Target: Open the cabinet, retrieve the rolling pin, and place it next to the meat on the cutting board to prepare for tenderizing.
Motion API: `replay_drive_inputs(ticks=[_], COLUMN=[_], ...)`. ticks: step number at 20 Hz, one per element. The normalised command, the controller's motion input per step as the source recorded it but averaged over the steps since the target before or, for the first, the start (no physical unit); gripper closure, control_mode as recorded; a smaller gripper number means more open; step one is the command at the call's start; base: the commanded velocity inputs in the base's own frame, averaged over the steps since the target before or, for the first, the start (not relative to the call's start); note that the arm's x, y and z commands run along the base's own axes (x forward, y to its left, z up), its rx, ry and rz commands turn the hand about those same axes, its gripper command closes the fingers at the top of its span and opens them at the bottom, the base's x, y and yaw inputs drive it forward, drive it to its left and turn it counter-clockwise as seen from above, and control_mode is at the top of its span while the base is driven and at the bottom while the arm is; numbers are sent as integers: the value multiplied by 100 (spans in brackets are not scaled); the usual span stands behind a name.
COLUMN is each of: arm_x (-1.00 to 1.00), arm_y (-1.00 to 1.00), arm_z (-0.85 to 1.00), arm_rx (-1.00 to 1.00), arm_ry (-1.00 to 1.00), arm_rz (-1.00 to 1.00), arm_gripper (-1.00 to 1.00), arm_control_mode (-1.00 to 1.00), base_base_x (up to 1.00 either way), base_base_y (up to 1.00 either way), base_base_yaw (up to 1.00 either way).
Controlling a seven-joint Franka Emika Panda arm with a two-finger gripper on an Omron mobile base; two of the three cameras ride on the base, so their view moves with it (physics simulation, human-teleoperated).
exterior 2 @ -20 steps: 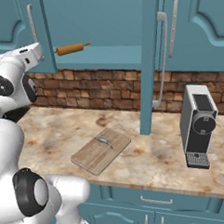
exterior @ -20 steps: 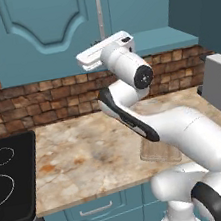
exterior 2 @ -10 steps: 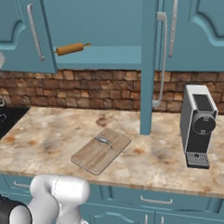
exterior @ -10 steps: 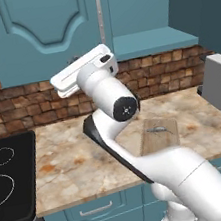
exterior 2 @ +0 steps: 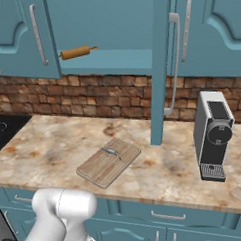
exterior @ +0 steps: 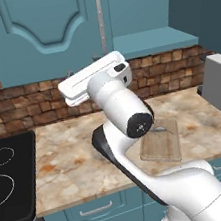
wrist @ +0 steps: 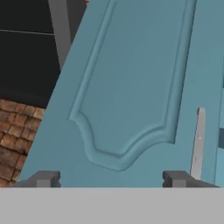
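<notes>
The two-finger pincer (wrist: 111, 179) stands released, its dark tips wide apart and empty in the hand view, facing the raised arched panel of a shut teal-blue door. The white arm (exterior: 128, 114) rises mid-frame in the left base view and hides part of the counter behind it. The wide teal-blue wall cabinet (exterior 2: 112, 28) has its middle open; one door swings out edge-on, its silver bar handle (exterior 2: 175, 64) over the speckled stone counter (exterior 2: 49, 146). Inside, on the shelf, lies the slim tan wooden rolling pin (exterior 2: 75, 53), probably set back from the front lip. The rectangular light-brown cutting board (exterior 2: 109, 161) sits on open counter near its front edge, bearing the small grey-silver meat sliver (exterior 2: 111, 152). A grey coffee machine (exterior 2: 213, 135) stands well apart.
</notes>
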Motion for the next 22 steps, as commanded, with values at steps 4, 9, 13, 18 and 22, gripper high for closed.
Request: replay_drive_inputs(ticks=[4, 9, 13, 18, 22], arm_x=[-38, -30, -24, -19, -6], arm_y=[-63, -68, -83, -78, -58], arm_z=[0, 8, 28, 40, 17], arm_rx=[11, 19, 31, 40, 43], arm_ry=[-2, -1, 0, 2, 6], arm_rz=[2, 0, 0, 0, 0], arm_gripper=[-100, -100, -100, -100, -100], arm_control_mode=[-100, -100, -100, -100, -100], base_base_x=[0, 0, 0, 0, 0], base_base_y=[0, 0, 0, 0, 0], base_base_yaw=[0, 0, 0, 0, 0])
